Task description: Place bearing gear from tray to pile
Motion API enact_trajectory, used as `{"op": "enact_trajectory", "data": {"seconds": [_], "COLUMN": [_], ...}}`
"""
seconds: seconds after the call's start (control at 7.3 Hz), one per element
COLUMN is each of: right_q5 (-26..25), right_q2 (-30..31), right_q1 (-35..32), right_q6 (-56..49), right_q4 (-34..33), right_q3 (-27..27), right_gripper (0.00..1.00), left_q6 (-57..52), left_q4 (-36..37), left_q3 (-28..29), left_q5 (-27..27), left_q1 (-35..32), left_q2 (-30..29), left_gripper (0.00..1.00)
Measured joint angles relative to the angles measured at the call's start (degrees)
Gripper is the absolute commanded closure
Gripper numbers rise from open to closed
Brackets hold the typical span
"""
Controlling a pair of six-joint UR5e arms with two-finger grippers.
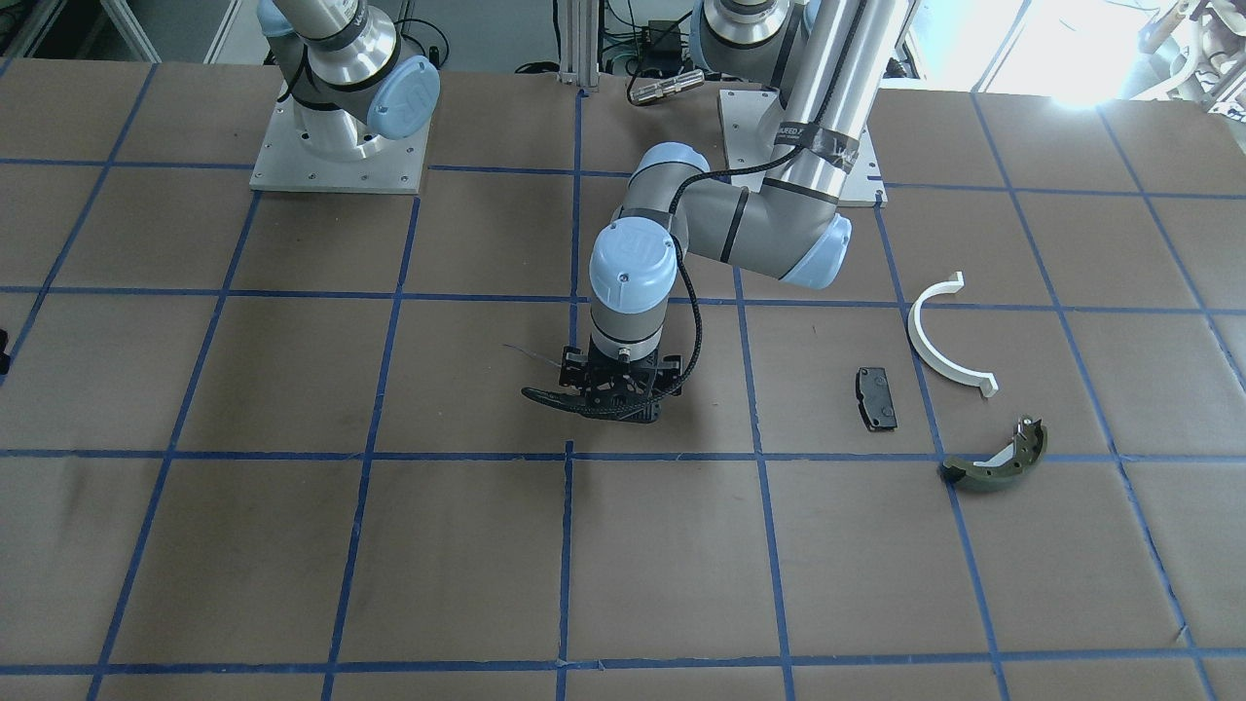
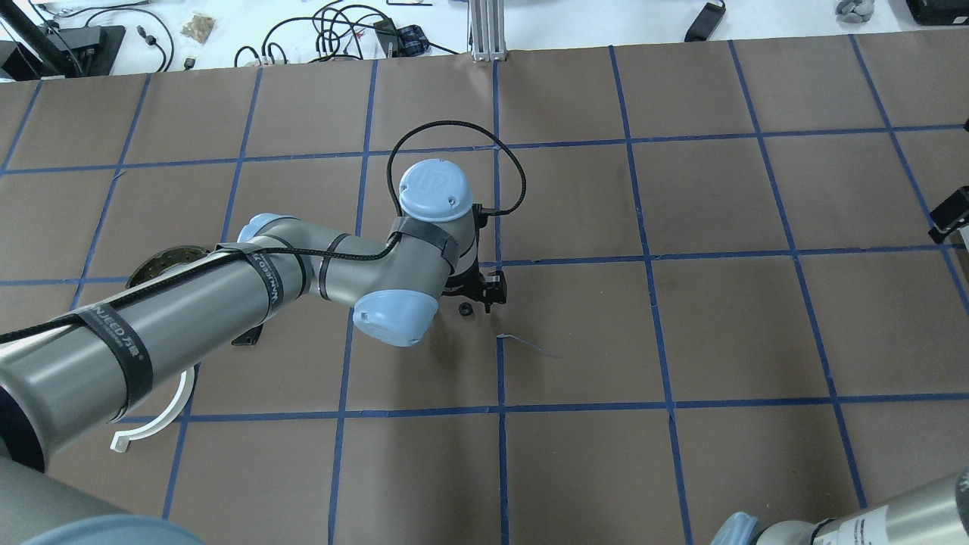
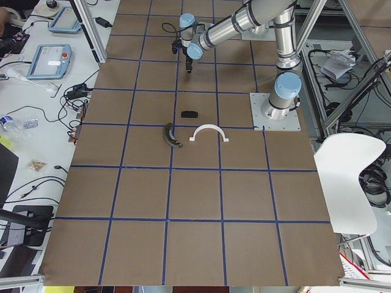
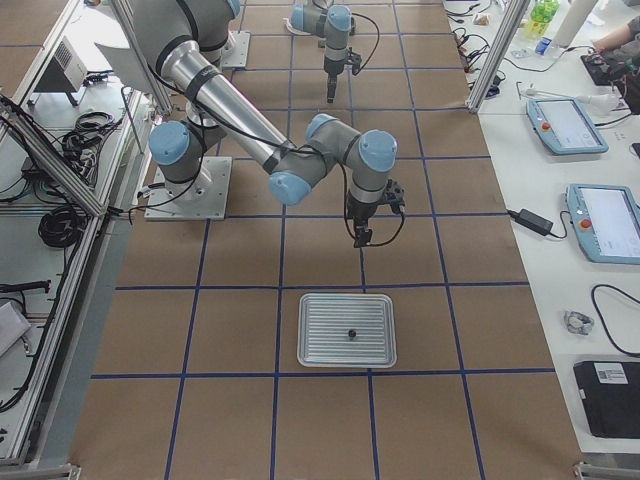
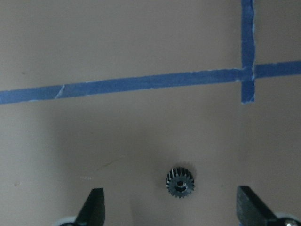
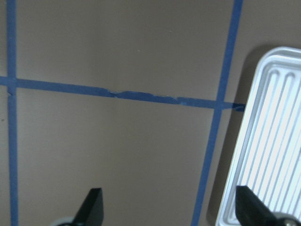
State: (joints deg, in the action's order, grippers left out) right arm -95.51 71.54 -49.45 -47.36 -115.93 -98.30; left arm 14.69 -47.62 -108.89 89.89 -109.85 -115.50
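The left wrist view gives the clearest look at the bearing gear. It is small, dark and toothed, and it lies flat on the brown table just ahead of the left pincer, whose fingers are spread wide and touch nothing. The overhead view shows the same gear as a black dot just beside that pincer, close to a crossing of the blue tape lines. The front-facing view hides the gear under the pincer body but lays out the pile in full: the white half-ring, the black pad and the olive brake shoe. All three sit apart from each other and well off toward the robot's left of the gear. From overhead, the left arm covers most of those parts. Only the exterior right view takes in the whole ribbed metal tray, which carries a small dark speck too tiny to identify, with the right pincer hanging above the table near it. The right wrist view shows that pincer released, its fingers wide apart, and the tray's rim at the frame's right edge.
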Motion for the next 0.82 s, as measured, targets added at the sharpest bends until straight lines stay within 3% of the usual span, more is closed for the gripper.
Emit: {"op": "enact_trajectory", "data": {"seconds": [0.14,0.27,0.41,0.55,0.82], "right_q5": [-0.22,-0.52,-0.82,-0.9,-0.68], "right_q2": [-1.46,-2.7,-4.05,-5.79,-9.45], "right_q1": [1.66,2.78,4.09,5.41,6.77], "right_q6": [-1.41,-2.44,-2.98,-3.55,-5.42], "right_q4": [-1.41,-2.21,-2.54,-2.63,-2.32], "right_q3": [0.62,1.34,2.29,3.87,8.6], "right_gripper": [0.0,0.0,0.0,0.0,0.0], "left_q6": [0.14,0.12,-0.04,-0.03,0.2], "left_q4": [0.88,1.21,1.33,1.37,1.39], "left_q3": [-0.28,-0.33,-0.35,-0.35,-0.29], "left_q5": [-0.04,-0.04,-0.03,-0.05,-0.06], "left_q1": [-0.01,-0.01,-0.01,-0.01,-0.01], "left_q2": [-0.18,-0.28,-0.29,-0.23,-0.01], "left_gripper": [0.29,0.75,0.93,0.99,1.0]}}
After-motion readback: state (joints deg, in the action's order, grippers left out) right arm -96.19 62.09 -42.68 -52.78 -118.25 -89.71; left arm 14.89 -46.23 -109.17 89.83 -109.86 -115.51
